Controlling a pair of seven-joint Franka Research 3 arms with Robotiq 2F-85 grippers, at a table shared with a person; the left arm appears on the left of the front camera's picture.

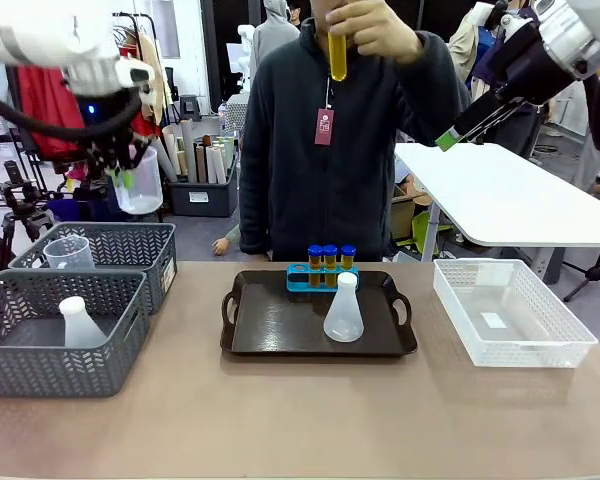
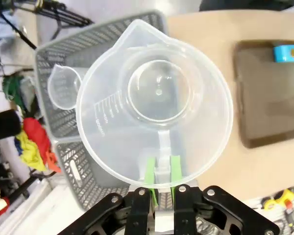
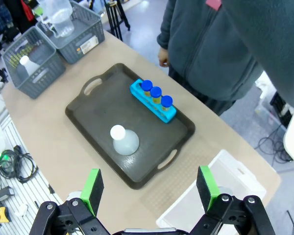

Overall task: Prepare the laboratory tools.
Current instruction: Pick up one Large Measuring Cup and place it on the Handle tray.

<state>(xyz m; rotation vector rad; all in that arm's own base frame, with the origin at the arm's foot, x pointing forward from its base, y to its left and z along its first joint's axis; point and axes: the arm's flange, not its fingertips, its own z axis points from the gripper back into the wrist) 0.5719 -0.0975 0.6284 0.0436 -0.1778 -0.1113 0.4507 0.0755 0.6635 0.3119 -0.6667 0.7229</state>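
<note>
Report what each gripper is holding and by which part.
Left gripper: shut on the clear measuring jug, pinching its handle. Right gripper: open, holding nothing.

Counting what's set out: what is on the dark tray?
On the tray: a blue rack holding three blue-capped yellow tubes, and a translucent conical flask standing upright. The tray floor around them is bare.

There were 4 yellow tubes: 3 blue-capped tubes (image 1: 330, 256) stood in 1 blue rack (image 1: 298, 281), and 1 tube (image 1: 338, 55) was in the person's hand (image 1: 382, 30). There were 2 translucent conical flasks, 1 flask (image 1: 343, 315) on the tray and 1 flask (image 1: 78, 325) in a basket. There were 2 clear measuring jugs, 1 jug (image 1: 140, 185) raised and 1 jug (image 1: 68, 252) in a basket. The counter (image 1: 280, 420) carried 2 grey mesh baskets (image 1: 60, 375), 1 white mesh basket (image 1: 560, 345) and 1 dark tray (image 1: 280, 340).
</note>
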